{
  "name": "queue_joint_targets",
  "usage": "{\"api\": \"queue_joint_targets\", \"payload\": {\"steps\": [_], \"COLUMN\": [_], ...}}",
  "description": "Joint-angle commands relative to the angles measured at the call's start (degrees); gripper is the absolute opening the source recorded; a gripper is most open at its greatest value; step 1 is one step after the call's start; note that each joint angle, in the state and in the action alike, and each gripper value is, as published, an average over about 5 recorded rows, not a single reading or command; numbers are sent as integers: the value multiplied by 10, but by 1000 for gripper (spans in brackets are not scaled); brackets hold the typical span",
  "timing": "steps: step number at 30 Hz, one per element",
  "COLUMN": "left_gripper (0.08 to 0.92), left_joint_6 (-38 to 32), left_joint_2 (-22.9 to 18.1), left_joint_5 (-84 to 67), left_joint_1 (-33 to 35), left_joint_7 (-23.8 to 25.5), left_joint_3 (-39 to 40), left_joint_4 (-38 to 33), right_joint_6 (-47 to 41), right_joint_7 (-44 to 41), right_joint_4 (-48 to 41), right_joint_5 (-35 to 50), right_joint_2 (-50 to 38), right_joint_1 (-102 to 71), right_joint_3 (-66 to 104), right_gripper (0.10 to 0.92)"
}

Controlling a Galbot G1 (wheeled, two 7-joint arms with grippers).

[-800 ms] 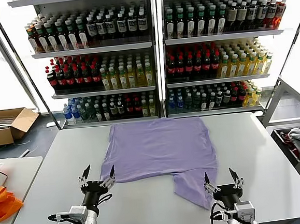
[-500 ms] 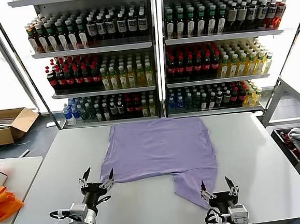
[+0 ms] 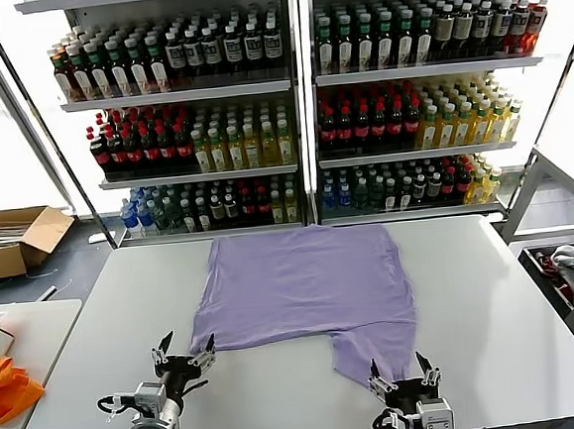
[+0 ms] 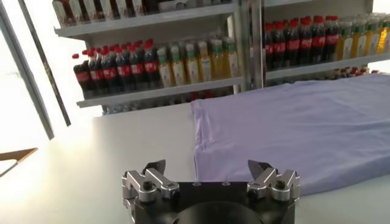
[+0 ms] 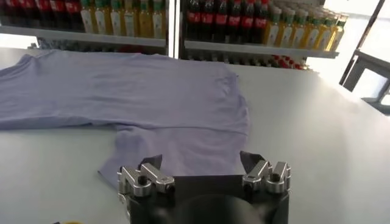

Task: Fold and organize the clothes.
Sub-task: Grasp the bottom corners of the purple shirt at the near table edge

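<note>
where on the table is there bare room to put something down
Bare table lies right of the lavender T-shirt, left of it toward the table's left edge, and along the near edge between the left hand and right hand. The middle is covered.

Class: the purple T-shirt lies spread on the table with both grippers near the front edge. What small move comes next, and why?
Probably the right gripper should ease down onto the sleeve flap just ahead and pinch it. Its jaws are open and empty, and that flap juts out from the otherwise flat T-shirt. The left gripper, also open, waits short of the hem.
</note>
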Motion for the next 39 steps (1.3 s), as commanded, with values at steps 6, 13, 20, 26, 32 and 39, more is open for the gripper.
{"api": "queue_joint_targets", "payload": {"steps": [6, 13, 20, 26, 32, 39], "left_gripper": [822, 823, 819, 693, 519, 320], "left_joint_6": [4, 3, 10, 19, 19, 16], "left_joint_2": [5, 2, 5, 5, 4, 1], "left_joint_5": [-17, -23, -46, -62, -56, -49], "left_joint_1": [-13, -7, 6, 14, 20, 23], "left_joint_7": [-4, -4, 0, 1, 2, 8], "left_joint_3": [4, 8, 15, 19, 23, 28], "left_joint_4": [16, 17, 8, 1, -6, -7], "right_joint_6": [-2, 0, 8, 24, 45, 76], "right_joint_7": [8, 10, 9, -3, -4, -15], "right_joint_4": [-24, -44, -54, -62, -62, -43], "right_joint_5": [5, 17, 27, 38, 55, 36], "right_joint_2": [10, 19, 25, 21, 19, 16], "right_joint_1": [4, 9, 5, -4, -17, -29], "right_joint_3": [-8, -9, -11, -10, -4, 4], "right_gripper": [823, 823, 818, 681, 508, 309]}}
